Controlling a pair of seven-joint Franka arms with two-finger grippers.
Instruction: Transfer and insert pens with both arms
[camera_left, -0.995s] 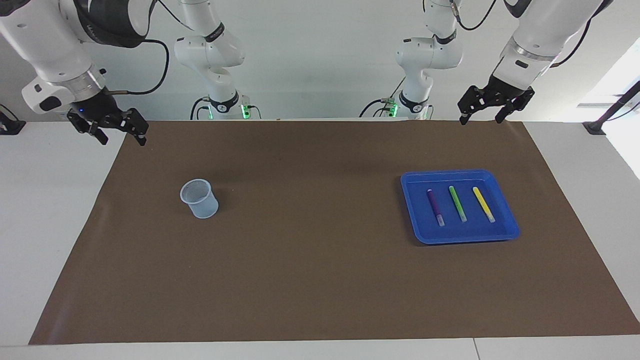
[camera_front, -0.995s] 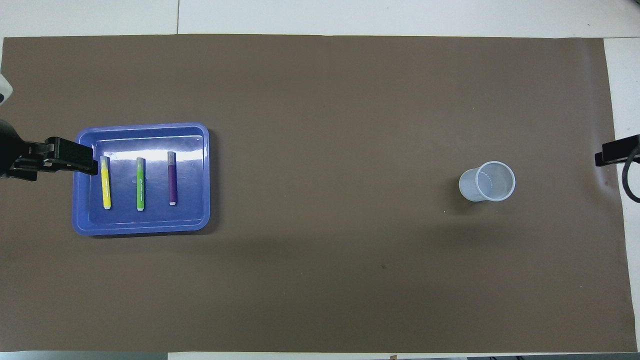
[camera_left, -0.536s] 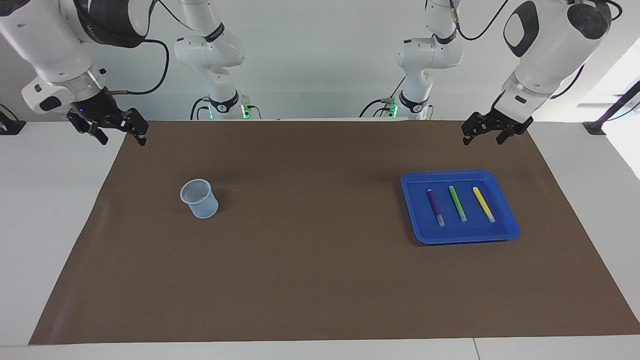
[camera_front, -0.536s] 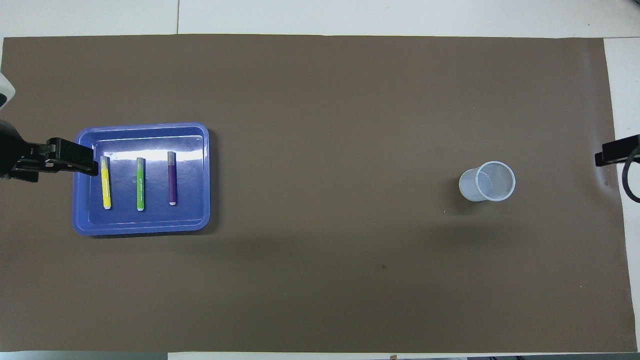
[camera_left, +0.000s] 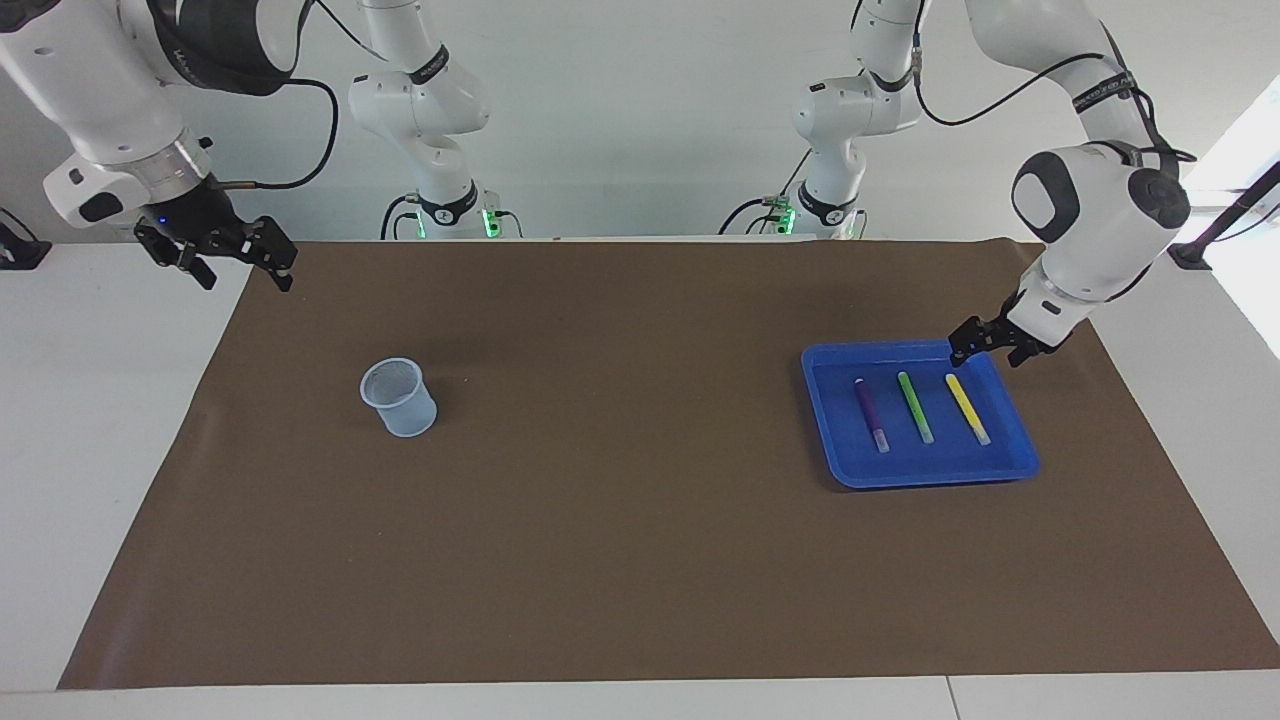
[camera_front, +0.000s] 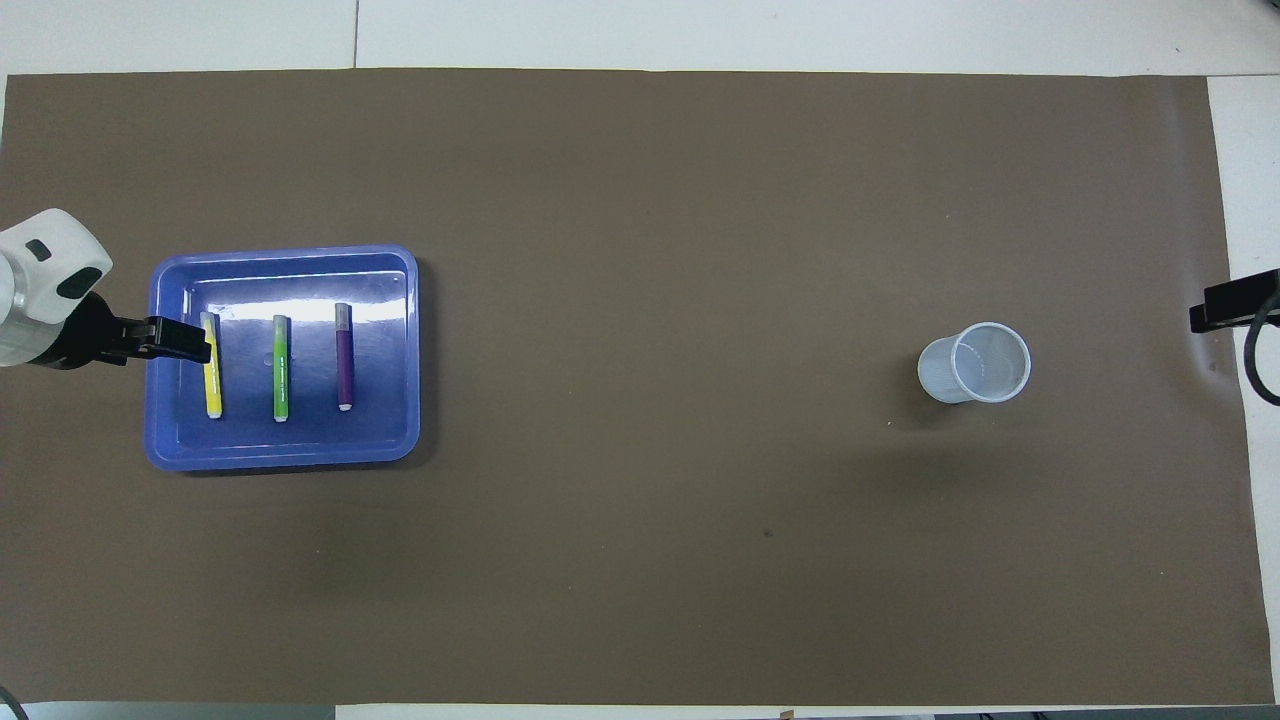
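Fingers spread and empty, our left gripper (camera_left: 985, 351) hangs over the blue tray's (camera_left: 1015, 472) robot-side rim beside the yellow pen (camera_left: 967, 408), whose length runs away from us, while our right gripper (camera_left: 240, 268) waits, open.

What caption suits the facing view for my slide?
Left gripper open above the blue tray of pens; right gripper waits.

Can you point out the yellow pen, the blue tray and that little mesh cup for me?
yellow pen (camera_left: 966, 407), facing view, middle of its barrel.
blue tray (camera_left: 935, 472), facing view, bare floor near its rim farthest from the robots.
mesh cup (camera_left: 405, 408), facing view, its outer wall.
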